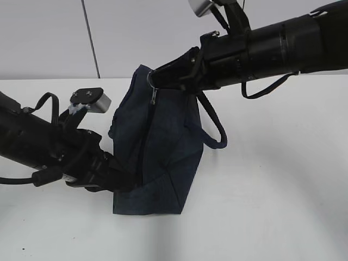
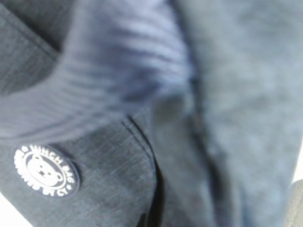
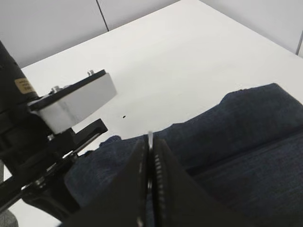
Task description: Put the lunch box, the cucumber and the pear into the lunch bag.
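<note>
The dark navy lunch bag (image 1: 163, 152) stands slumped in the middle of the white table. My right gripper (image 1: 159, 77) comes in from the upper right and is shut on the silver ring pull (image 1: 150, 81) at the bag's top. In the right wrist view its jaws (image 3: 150, 142) are pressed together with a thin silver edge between them. My left gripper (image 1: 126, 182) is at the bag's lower left side, its tips buried in the fabric. The left wrist view is filled with blurred navy cloth (image 2: 118, 189) and a round bear badge (image 2: 46, 170). Lunch box, cucumber and pear are out of view.
A looped handle (image 1: 215, 130) hangs off the bag's right side. The left arm's camera block (image 3: 71, 104) sits close to the bag in the right wrist view. White table (image 1: 283, 206) surrounds the bag, with a grey wall behind it.
</note>
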Controlling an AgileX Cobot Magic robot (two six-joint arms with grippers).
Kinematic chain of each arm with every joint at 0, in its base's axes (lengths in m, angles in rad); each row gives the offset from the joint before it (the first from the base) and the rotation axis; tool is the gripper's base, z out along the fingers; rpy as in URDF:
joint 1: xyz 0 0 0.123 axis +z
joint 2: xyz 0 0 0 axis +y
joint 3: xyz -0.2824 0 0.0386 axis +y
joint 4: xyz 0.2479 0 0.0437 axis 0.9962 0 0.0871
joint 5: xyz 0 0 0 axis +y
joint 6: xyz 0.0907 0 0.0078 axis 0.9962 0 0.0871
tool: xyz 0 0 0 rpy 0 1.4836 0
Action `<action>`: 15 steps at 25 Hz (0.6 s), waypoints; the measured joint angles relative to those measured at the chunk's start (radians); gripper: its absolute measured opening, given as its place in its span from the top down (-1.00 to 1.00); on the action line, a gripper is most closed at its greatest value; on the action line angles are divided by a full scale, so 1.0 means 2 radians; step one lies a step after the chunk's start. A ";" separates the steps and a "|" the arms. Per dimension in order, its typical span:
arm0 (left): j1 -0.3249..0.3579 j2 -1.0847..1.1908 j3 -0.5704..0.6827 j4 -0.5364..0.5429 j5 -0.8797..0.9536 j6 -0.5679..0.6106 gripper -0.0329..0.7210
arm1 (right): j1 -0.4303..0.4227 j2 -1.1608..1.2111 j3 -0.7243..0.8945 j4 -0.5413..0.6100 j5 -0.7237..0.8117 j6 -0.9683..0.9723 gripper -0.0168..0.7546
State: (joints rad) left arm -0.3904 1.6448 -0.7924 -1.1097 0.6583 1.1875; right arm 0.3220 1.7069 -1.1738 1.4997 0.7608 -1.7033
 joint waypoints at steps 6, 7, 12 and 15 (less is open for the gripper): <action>0.001 0.000 -0.001 0.015 0.015 0.000 0.90 | 0.000 0.038 -0.037 0.000 -0.010 -0.001 0.94; 0.001 0.000 -0.001 0.017 0.018 0.000 0.90 | -0.002 0.043 -0.044 0.000 -0.010 -0.001 0.94; 0.001 0.000 -0.002 0.025 0.025 0.000 0.90 | -0.021 0.069 -0.079 0.000 -0.010 0.006 0.94; 0.001 0.000 -0.002 0.032 0.027 0.000 0.90 | -0.034 0.084 -0.099 0.000 -0.008 0.010 0.94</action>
State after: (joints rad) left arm -0.3882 1.6448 -0.7962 -1.0466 0.7121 1.1866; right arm 0.2549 1.8756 -1.3712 1.4997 0.7453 -1.6842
